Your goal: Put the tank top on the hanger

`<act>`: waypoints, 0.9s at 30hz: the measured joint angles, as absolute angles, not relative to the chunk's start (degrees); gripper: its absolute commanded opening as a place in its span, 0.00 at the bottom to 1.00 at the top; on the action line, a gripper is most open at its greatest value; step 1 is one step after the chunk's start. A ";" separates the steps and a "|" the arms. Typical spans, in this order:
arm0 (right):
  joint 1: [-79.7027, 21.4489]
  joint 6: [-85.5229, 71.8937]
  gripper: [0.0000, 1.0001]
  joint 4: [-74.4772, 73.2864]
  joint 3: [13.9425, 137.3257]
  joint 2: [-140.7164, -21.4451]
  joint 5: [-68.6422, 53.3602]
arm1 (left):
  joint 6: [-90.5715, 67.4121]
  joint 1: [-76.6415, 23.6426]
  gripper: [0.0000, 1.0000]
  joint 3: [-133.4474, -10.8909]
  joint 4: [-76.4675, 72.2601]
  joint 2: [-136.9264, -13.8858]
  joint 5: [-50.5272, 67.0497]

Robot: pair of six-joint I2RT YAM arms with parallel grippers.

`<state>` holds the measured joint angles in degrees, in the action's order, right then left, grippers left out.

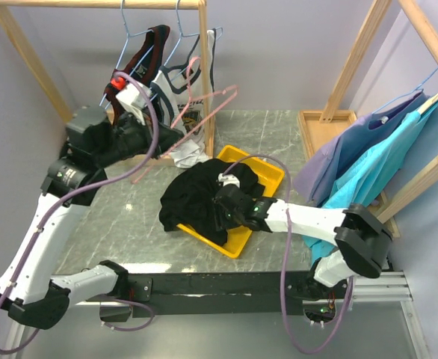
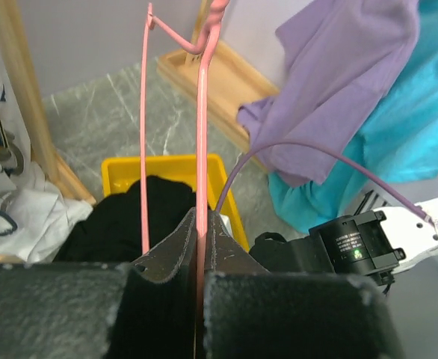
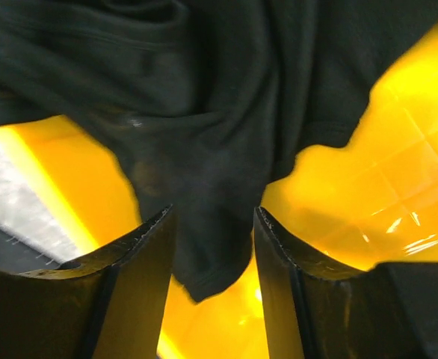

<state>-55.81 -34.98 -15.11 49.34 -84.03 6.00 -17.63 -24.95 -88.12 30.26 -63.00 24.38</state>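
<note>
The left jaws are pressed together on the hanger (image 2: pixel 201 112), pinching its wire. It hangs in the air over the far left of the tabletop (image 1: pixel 122 224), its long axis running near-left to far-right. The right jaws stand partly spread astride a fold of the tank top (image 1: pixel 193 196), which is heaped on the yellow tray (image 1: pixel 275 173). I cannot tell whether they pinch it.

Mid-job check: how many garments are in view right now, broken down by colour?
Black: 1, tank top
Navy, red trim: 1, navy jersey
White: 1, white jersey
Purple: 1, purple shirt
Teal: 1, teal shirt
Total: 5
</note>
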 measured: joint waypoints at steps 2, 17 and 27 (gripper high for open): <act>-56.36 -35.57 0.51 -15.05 49.12 -85.41 7.42 | -17.06 -27.14 0.01 -87.18 31.18 -62.83 21.80; -47.70 -32.32 0.00 -17.23 56.36 -92.95 11.07 | -17.28 -30.26 0.01 -71.18 31.22 -53.87 12.58; -39.83 -27.16 0.11 -18.70 74.81 -101.67 9.30 | -18.81 -30.26 0.01 -60.71 31.75 -46.65 13.43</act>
<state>-39.83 -27.16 -18.70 74.81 -101.67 9.30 -18.81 -30.26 -60.71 31.75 -46.65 13.43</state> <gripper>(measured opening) 0.010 0.061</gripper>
